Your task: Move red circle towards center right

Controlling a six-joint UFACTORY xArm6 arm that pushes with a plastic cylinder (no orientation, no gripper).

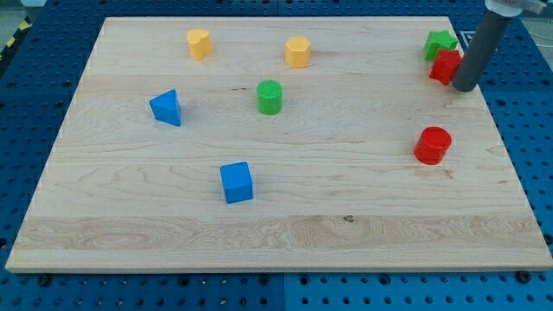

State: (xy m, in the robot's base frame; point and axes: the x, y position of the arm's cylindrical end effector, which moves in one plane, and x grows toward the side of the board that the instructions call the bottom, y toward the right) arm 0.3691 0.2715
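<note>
Red circle (433,145) sat upright on the wooden board (285,233), right of the middle and slightly on the near side, so it looked close to centre right already; perhaps a small nudge rightward and farther remained. Being round, it had no long axis or facing. My tip (464,87) rested well apart from it at the far right, touching another red block (445,66) beside a green block (439,42). No pincer existed, so nothing was held.

surface: pale wooden board (285,233) | surround: blue perforated base (26,95)
</note>
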